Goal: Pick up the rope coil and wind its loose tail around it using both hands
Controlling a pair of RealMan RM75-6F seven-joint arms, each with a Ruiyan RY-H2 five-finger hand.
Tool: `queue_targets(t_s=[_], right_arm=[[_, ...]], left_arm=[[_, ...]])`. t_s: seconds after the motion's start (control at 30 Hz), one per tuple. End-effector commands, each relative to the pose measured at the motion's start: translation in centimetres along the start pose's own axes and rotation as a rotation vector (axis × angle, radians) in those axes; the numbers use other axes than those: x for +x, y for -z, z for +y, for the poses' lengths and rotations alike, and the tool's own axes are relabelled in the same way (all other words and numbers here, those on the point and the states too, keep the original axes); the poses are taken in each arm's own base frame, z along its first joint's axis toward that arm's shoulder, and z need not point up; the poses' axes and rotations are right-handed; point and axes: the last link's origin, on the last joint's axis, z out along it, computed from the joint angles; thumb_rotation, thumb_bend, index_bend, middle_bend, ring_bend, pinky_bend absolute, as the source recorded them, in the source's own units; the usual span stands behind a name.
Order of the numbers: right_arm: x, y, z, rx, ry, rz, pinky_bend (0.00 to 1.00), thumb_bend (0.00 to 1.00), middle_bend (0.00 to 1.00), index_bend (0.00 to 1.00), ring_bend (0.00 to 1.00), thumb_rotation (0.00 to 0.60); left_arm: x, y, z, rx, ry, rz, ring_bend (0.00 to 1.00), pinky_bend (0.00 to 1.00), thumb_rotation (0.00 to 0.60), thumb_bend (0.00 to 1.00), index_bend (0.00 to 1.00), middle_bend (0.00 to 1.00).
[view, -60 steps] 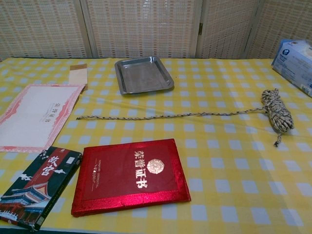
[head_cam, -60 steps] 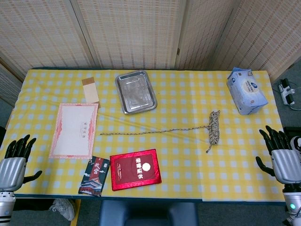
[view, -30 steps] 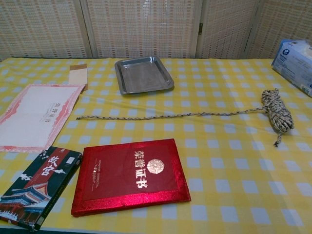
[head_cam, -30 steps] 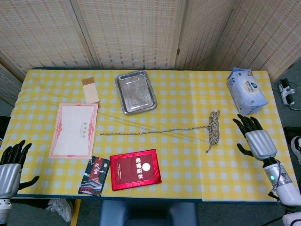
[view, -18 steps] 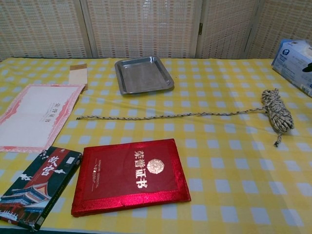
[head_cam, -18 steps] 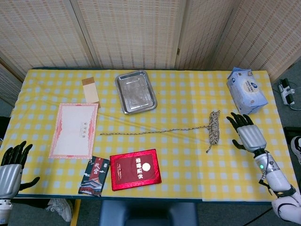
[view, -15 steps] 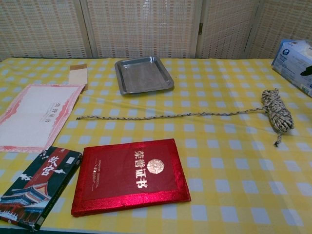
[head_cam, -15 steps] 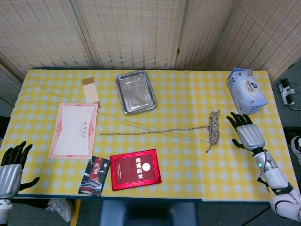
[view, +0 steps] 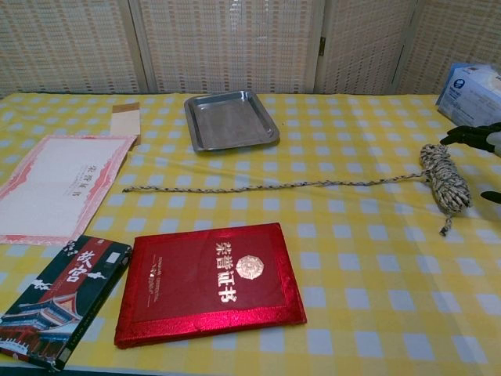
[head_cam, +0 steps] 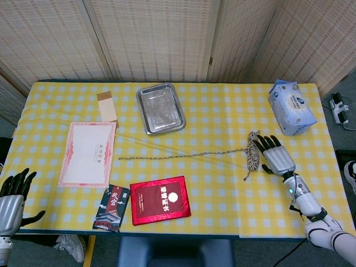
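1. I see the rope coil [head_cam: 253, 150] lying flat on the checked surface [head_cam: 222, 122], toward its right side, near a pack of wipes [head_cam: 291, 107].
2. Its loose tail [head_cam: 183, 155] runs left across the surface in a nearly straight line, ending above a red booklet [head_cam: 160, 199].
3. My right hand [head_cam: 275, 156] is just beside the coil on its right, fingers spread apart and holding nothing; I cannot tell whether the fingertips touch the rope.
4. My left hand [head_cam: 12, 200] sits off the surface's near left corner, fingers apart, holding nothing.
5. A metal tray [head_cam: 160, 108] and a certificate [head_cam: 88, 153] lie further left.
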Motion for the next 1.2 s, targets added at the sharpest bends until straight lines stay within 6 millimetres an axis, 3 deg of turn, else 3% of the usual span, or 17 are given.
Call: queue_targets(t_s=[0.03, 0.43, 0.9, 1.07, 1.2], right_arm=[[-0.4, -0.5, -0.4, 0.016, 0.016, -0.004, 0.00, 0.39, 0.00, 0.00, 0.00, 0.600], [-0.3, -2.9, -3.6, 0.081, 0.044, 0.020, 0.00, 0.39, 0.00, 0.00, 0.00, 0.600], [3.8, -7.7, -8.5, 0.096, 0.011, 0.083, 0.00, 0.39, 0.00, 0.00, 0.03, 0.600], [5.2, -6.6, -8.8, 0.132, -0.069, 0.091, 0.00, 0.39, 0.00, 0.00, 0.07, 0.600], [6.5, -5.0, -6.8, 0.120, -0.108, 0.096, 0.00, 0.39, 0.04, 0.00, 0.11, 0.600]], left_arm=[[-0.1, 0.0, 0.0, 0.001, 0.001, -0.001, 0.00, 0.00, 0.600, 0.15, 0.00, 0.00], [-0.1, -0.1, -0.1, -0.007, 0.004, 0.015, 0.00, 0.00, 0.600, 0.15, 0.00, 0.00], [-0.8, -0.4, -0.3, -0.008, 0.012, -0.003, 0.00, 0.00, 0.600, 0.15, 0.00, 0.00], [-1.0, -0.5, -0.4, -0.009, 0.015, -0.013, 0.00, 0.00, 0.600, 0.15, 0.00, 0.00], [-1.0, -0.5, -0.4, -0.007, 0.014, -0.012, 0.00, 0.00, 0.600, 0.15, 0.00, 0.00]])
